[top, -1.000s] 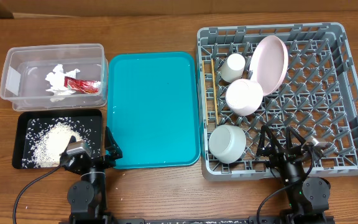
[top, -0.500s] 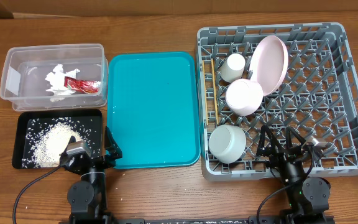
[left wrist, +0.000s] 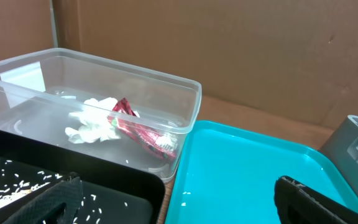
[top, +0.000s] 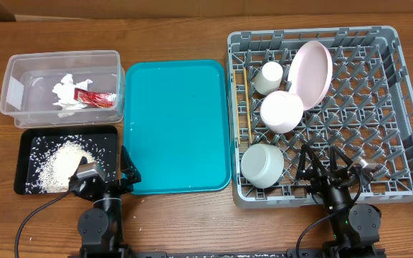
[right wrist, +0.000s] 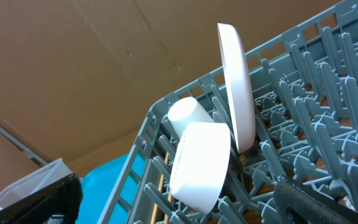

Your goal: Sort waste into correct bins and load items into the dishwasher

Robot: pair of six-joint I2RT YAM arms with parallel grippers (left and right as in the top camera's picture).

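The clear tub (top: 9, 86) holds a crumpled white tissue (top: 64, 93) and a red snack wrapper (top: 95, 99); both also show in the left wrist view (left wrist: 92, 121) (left wrist: 143, 129). The black tray (top: 27, 143) holds white rice scraps (top: 59, 165). The grey dish rack (top: 400, 107) holds the pink plate (top: 312, 72) on edge, the white cup (top: 267, 77), two pale bowls (top: 281, 111) (top: 262, 165) and chopsticks (top: 248, 107). My left gripper (top: 106, 179) is open and empty near the table's front edge. My right gripper (top: 332, 172) is open and empty over the rack's front edge.
The teal serving tray (top: 176, 125) lies between the bins and the rack, with nothing on it. A brown cardboard wall (left wrist: 229, 50) stands behind the table. Black cables run off both grippers at the front edge.
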